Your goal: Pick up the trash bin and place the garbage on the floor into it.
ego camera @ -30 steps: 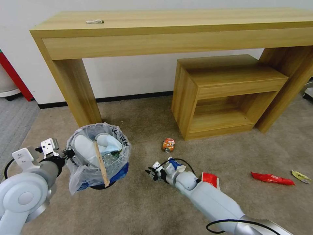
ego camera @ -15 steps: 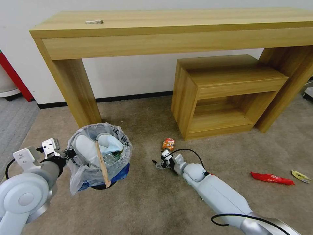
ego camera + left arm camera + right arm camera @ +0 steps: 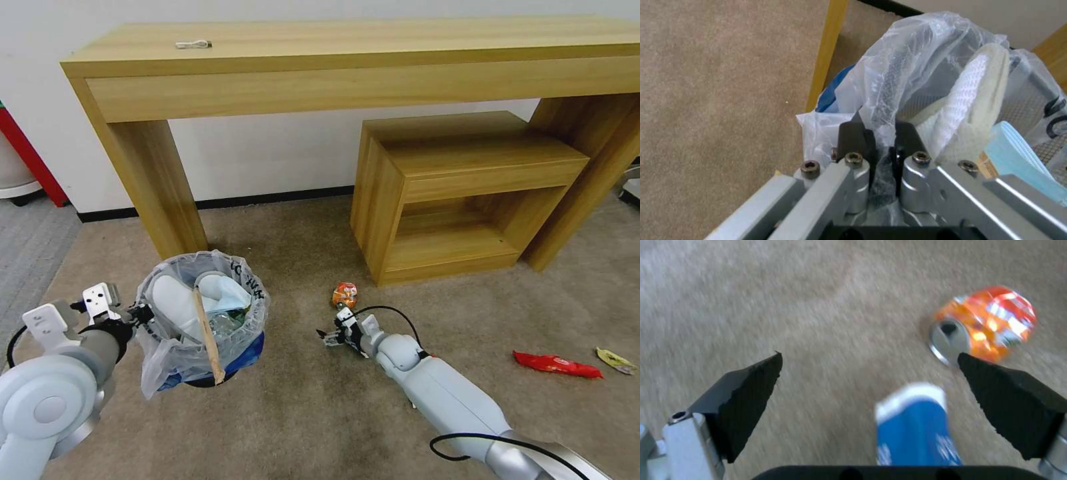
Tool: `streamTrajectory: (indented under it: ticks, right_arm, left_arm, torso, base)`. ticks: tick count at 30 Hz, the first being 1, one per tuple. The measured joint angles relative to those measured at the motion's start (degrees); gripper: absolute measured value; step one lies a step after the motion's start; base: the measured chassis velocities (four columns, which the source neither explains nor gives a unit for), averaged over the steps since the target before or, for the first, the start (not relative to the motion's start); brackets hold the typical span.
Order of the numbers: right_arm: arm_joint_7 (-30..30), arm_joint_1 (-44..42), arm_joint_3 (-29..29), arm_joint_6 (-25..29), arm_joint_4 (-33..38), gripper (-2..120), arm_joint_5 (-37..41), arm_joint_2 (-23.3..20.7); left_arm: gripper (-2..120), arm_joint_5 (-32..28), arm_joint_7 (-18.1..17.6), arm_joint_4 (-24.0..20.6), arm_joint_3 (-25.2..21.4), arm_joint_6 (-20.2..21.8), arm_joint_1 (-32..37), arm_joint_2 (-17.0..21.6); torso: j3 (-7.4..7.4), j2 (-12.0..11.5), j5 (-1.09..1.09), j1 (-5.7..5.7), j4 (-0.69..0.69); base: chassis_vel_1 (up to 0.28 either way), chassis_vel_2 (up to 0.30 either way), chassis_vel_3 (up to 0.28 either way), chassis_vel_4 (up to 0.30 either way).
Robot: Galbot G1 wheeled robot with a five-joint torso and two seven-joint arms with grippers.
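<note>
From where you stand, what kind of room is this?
Probably an office or hotel-style room: brown carpet, a long wooden desk against a white wall, and a low wooden side cabinet tucked under it.

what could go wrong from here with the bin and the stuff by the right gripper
1. The left gripper pinches only the liner and rim of the bin; the thin plastic could tear or slip.
2. The stick leans out over the rim and could tip out.
3. The open right gripper has a blue item between its fingers, with the can close by; closing could knock the can away.
</note>
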Motion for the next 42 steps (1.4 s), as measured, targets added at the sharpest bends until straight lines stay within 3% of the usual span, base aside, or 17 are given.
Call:
streamTrajectory:
  ticks: [3, 8, 13, 29, 42]
  right_arm:
    - [-0.9, -0.5, 0.7, -0.1, 1.0, 100, -0.4, -1.4]
    - [-6.5, -2.6, 3.7, -1.1, 4.7, 100, -3.3, -7.8]
    - [-9.5, -3.3, 5.6, -1.0, 4.4, 100, -6.3, -9.5]
    - [-12.3, 0.6, 6.3, 2.8, -7.9, 100, -10.8, -0.9]
    - [-14.2, 1.7, 5.1, 4.3, -10.2, 100, -12.2, 2.1]
  left_arm:
    - [3, 0.1, 0.0, 0.1, 0.1, 0.0, 0.0, 0.0]
    - [3, 0.1, 0.0, 0.1, 0.1, 0.0, 0.0, 0.1]
    - [3, 0.2, 0.0, 0.0, 0.4, 0.1, 0.0, -0.1]
    - [3, 0.4, 0.1, -0.4, 0.2, 0.1, 0.3, 0.0]
    - [3, 0.5, 0.1, 0.3, 0.5, 0.1, 0.0, 0.1]
  torso:
    - [0.00, 0.0, 0.00, 0.00, 0.00]
    - [0.00, 0.0, -0.02, -0.01, -0.01]
    - [0.00, 0.0, -0.01, -0.01, -0.01]
    - [0.00, 0.0, -0.01, -0.01, 0.01]
    - [0.00, 0.0, -0.02, -0.01, 0.00]
  base:
    - [0.000, 0.000, 0.000, 0.000]
    - [0.000, 0.000, 0.000, 0.000]
    - [0.000, 0.000, 0.000, 0.000]
    - [0.000, 0.000, 0.000, 0.000]
    - [0.000, 0.000, 0.000, 0.000]
